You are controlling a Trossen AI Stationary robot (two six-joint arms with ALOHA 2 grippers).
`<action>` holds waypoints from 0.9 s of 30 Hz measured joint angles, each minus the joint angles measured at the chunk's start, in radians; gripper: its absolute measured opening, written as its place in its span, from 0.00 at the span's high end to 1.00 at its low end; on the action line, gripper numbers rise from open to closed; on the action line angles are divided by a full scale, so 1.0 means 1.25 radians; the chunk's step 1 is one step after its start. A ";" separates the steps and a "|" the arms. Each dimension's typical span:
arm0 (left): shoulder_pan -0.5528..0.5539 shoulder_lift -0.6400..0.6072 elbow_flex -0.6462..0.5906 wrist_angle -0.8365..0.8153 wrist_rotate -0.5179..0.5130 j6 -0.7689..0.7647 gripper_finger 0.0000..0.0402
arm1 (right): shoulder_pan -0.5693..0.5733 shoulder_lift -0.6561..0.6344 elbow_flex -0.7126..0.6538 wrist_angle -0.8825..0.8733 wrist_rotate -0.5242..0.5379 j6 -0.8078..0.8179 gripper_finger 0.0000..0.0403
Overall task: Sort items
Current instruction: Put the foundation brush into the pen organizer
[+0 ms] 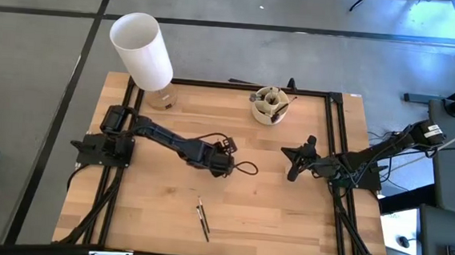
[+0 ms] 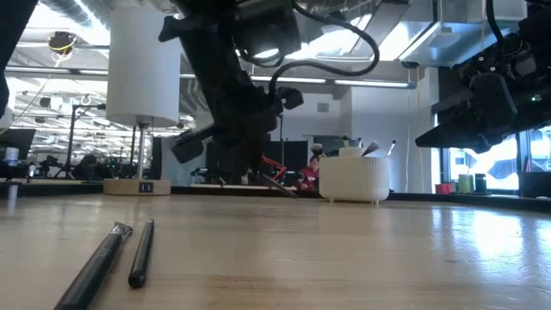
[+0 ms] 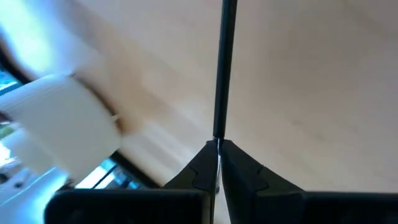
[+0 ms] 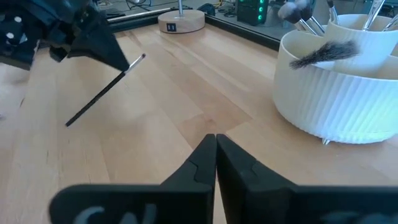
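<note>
Left gripper (image 1: pixel 226 166) hung over the middle of the wooden table (image 1: pixel 285 220), jaws clenched on one end of a thin black stick (image 3: pixel 222 74); stick slanted down and away from the fingertips, lower end clear of the wood in the right wrist view (image 4: pixel 102 92). Right gripper (image 4: pixel 216 142) waited low over the table's right half, jaws pressed together on nothing, pointed toward the left arm. Two more items lay loose near the front edge, side by side and almost touching: a makeup brush (image 2: pixel 96 263) with a silver ferrule and a short black stick (image 2: pixel 140 251), both well apart from either gripper. Stood near the back edge, right of centre: a round beige ribbed cup (image 1: pixel 270 105) with compartments, already holding several brushes, one grey bristle head (image 4: pixel 323 52) draped over its rim. Tall white cylinder (image 1: pixel 142 49) rose on a round wooden base (image 4: pixel 181 21) at the back left corner. Black frame rails (image 1: pixel 335 143) ran along the table's sides.
</note>
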 joint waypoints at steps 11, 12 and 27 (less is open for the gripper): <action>0.065 -0.001 0.009 0.147 -0.083 0.165 0.96 | 0.000 0.000 0.000 0.000 0.000 0.008 0.97; 0.070 -0.001 0.009 0.163 -0.087 0.174 0.96 | 0.000 0.000 0.000 0.000 0.000 0.008 0.97; 0.222 -0.002 0.009 0.231 0.270 -0.441 0.84 | 0.000 0.000 0.000 -0.035 -0.001 0.050 0.97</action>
